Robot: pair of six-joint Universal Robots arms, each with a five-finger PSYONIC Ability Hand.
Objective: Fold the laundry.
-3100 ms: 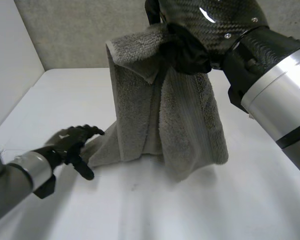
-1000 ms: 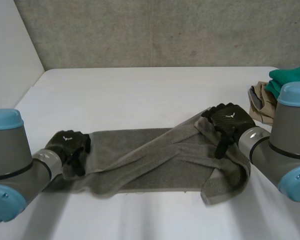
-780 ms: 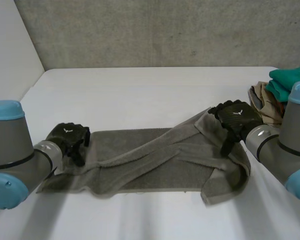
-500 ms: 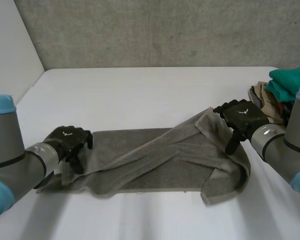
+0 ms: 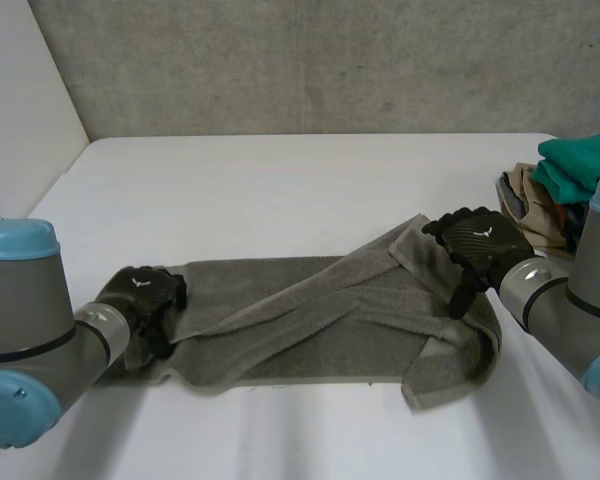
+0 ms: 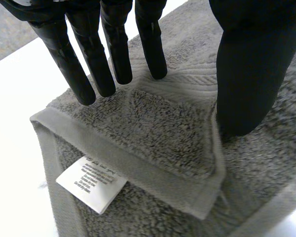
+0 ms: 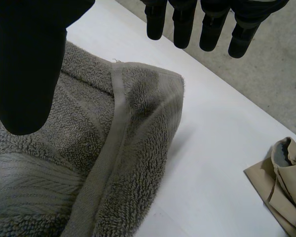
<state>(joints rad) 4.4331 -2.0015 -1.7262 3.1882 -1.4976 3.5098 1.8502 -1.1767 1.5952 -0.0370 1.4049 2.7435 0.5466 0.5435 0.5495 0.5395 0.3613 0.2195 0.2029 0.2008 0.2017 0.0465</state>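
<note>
Now grey towel (image 5: pixel 310 335) lies long and twisted on desk (image 5: pixel 280 180). Left hand (image 5: pixel 145 297) on one end, fingers (image 6: pixel 114 52) straight, holding nothing. Right hand (image 5: pixel 477 243) same at other end. Looks soft, floppy, thick; best grab corners.

Soft, even light is filling the scene, and the white table (image 5: pixel 280 190) is glowing brightest beyond the grey towel (image 5: pixel 320 325). A thin, soft-edged shadow is lying under the towel's near edge. In the right wrist view the towel's raised corner is casting a pale shadow on the table just beside it. In the left wrist view the left hand (image 6: pixel 116 49) is catching dull highlights on its fingers over the towel, while its thumb is reading as flat black.
</note>
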